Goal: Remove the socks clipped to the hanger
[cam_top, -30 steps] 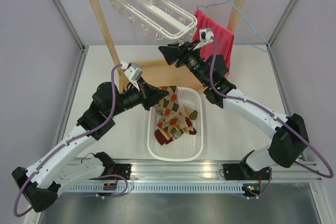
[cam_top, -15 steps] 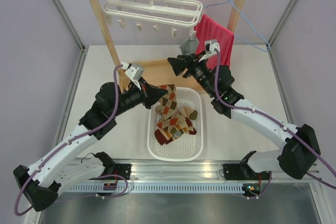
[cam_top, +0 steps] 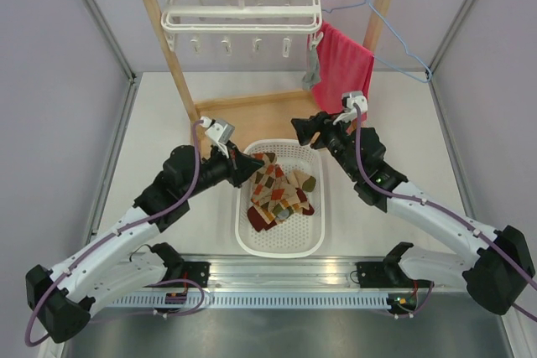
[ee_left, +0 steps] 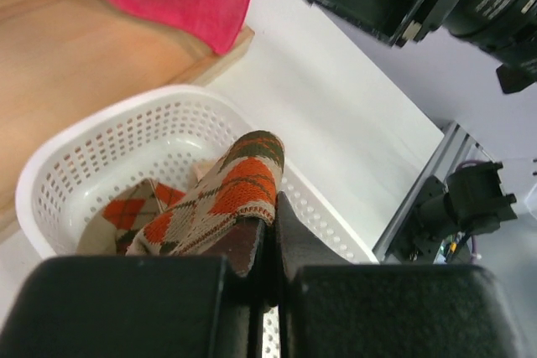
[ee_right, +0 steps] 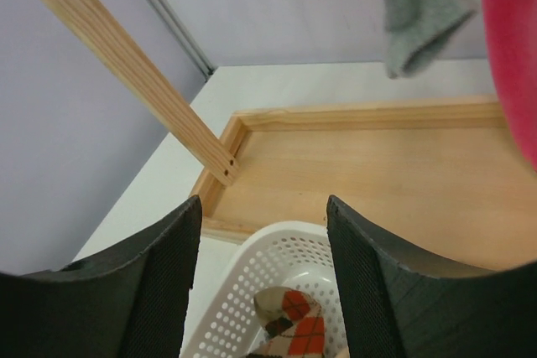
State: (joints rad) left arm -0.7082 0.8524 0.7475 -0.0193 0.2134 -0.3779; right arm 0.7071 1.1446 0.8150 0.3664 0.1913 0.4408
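left gripper [ee_left: 270, 215] pinches an argyle sock [ee_left: 243, 190] over the white basket [cam_top: 241, 228]. right gripper [ee_right: 262, 207] gapes empty; the grey sock [ee_right: 419, 14] hangs straight down above and just beyond it, clipped at the right end of the drying hanger [cam_top: 243, 7], nearer the right arm.

Under the hanger [cam_top: 242, 16] the air is open between the wood posts [cam_top: 172, 64], down to the wood base [cam_top: 252, 115]. One grey sock [cam_top: 312, 69] hangs at the right end, and the red towel [cam_top: 346, 60] is just beside it on the right, so that side is tight. The right gripper [cam_top: 299, 127] sits below the sock, jaws wide, with clear air in between. The left gripper [cam_top: 252, 167], closed on an argyle sock [ee_left: 239, 194], blocks the far left corner of the basket [cam_top: 280, 251]; the rest of its top is open.
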